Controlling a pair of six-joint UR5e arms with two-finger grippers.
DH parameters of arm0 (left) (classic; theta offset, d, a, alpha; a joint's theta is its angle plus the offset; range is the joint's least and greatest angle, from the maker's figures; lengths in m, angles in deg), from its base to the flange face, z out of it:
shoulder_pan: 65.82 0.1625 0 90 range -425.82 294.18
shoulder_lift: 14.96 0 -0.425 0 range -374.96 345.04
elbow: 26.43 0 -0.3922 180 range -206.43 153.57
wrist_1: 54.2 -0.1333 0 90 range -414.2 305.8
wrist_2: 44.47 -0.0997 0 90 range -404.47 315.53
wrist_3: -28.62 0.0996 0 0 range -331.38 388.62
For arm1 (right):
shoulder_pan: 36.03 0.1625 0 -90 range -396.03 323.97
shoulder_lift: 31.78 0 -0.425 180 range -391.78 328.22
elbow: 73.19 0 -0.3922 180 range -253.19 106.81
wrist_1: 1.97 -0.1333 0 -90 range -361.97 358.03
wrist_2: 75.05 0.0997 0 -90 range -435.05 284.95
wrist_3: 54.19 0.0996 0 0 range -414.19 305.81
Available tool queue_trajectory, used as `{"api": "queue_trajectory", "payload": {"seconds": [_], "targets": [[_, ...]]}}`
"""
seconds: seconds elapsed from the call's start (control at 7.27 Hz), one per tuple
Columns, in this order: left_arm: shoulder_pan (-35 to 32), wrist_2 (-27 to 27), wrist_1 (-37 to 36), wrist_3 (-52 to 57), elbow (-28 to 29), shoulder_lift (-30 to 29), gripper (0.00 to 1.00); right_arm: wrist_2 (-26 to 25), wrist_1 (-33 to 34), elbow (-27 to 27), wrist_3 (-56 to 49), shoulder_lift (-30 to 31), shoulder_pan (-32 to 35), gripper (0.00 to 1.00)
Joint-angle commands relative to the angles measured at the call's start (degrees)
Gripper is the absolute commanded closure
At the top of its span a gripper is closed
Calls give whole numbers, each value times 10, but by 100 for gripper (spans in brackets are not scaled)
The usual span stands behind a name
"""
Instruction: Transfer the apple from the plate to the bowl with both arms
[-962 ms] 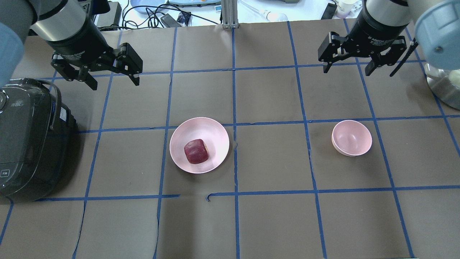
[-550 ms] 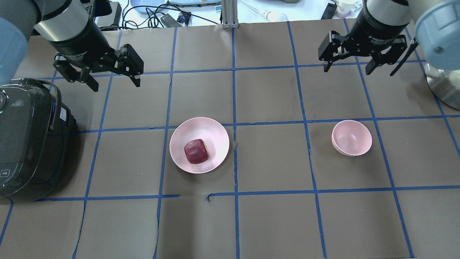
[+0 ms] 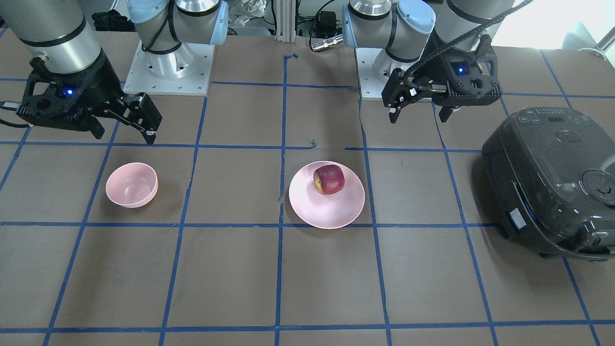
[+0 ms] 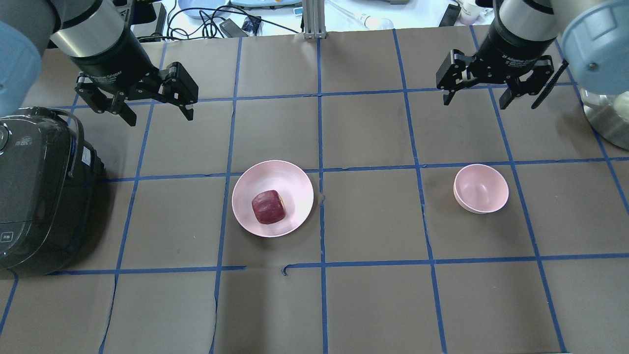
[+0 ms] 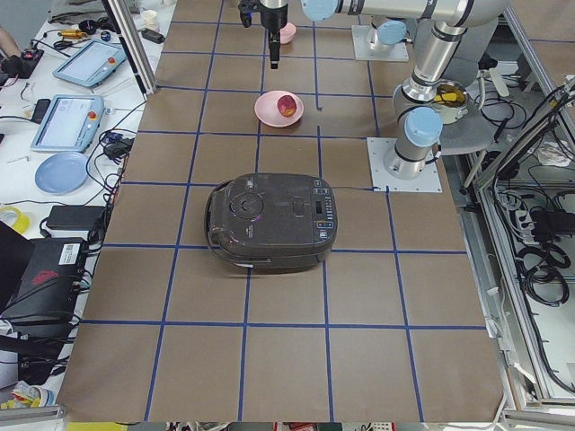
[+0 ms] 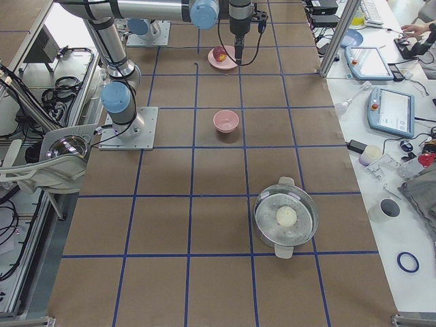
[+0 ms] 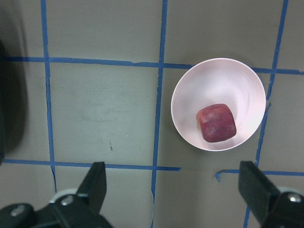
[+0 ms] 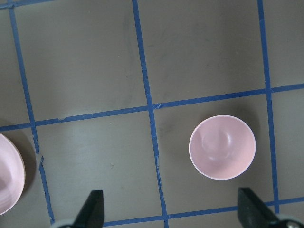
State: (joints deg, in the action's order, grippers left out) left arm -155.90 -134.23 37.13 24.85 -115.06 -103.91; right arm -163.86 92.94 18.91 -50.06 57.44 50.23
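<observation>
Plainly, the small blocky dark red apple sits on the wide, shallow, pale pink round plate, a little off the plate's middle toward the robot's side, with its yellowish patch facing the small deep pale pink bowl. Plate and bowl both rest on the brown paper-covered table, which is marked into squares by blue tape. They stand well apart: the plate lies near the table's middle line and the bowl toward the robot's right. The bowl stands upright with nothing in it. The black two-finger left claw hangs above the table, well clear of the plate, with its fingers spread wide and nothing between them. From its wrist camera the plate and apple show ahead of the fingertips, toward the finger on that view's right. The black two-finger right claw also hangs above the table, well clear of the bowl, spread just as wide and holding nothing. Its wrist view shows the bowl ahead of the fingertips, nearer the finger on that view's right (a sliver of the plate's rim shows at that view's left edge). A bulky dark grey rice cooker with its lid shut stands on the table on the robot's left. A round silver metal pot with a pale ball inside stands at the table's end on the robot's right.
</observation>
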Motion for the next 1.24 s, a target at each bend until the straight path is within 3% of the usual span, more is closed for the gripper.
{"api": "queue_trajectory", "payload": {"seconds": [0.0, 0.41, 1.1], "targets": [[0, 0, -1, 1, 3, 0, 0, 0, -6, 3, 0, -5, -5, 0], [-2, 1, -4, 2, 4, 0, 0, 1, -34, 0, 2, 17, -4, 0], [-3, 2, -1, 1, 4, 4, 0, 0, -27, 7, -38, 9, -6, 0]]}}
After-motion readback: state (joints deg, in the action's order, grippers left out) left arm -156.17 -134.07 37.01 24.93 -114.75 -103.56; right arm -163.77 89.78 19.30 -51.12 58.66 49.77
